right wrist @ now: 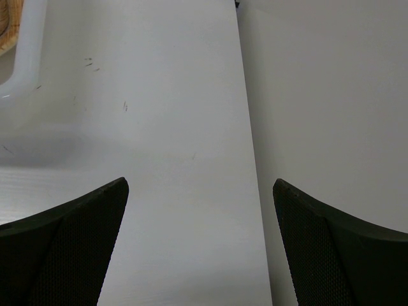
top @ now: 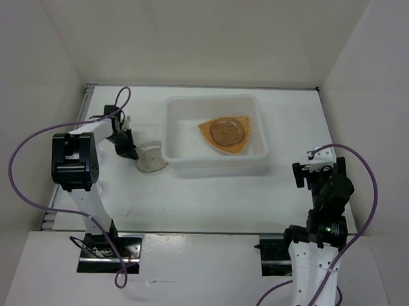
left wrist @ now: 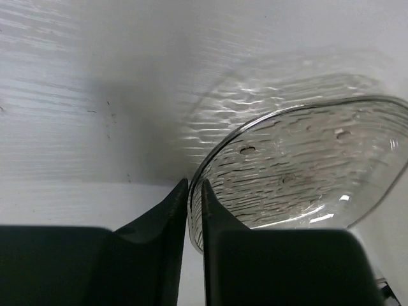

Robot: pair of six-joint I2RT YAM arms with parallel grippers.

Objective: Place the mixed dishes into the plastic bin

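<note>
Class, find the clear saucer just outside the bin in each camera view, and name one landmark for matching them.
Top external: the clear saucer sits just left of the plastic bin.
Left wrist: it fills the right half, its rim pinched by the left gripper.
Right wrist: not in it.
Landmark: the left gripper, at the saucer's rim in both views.

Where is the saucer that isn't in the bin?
The saucer lies on the table in the top view, just left of the plastic bin near its front-left corner, rim pinched by the left gripper.
</note>
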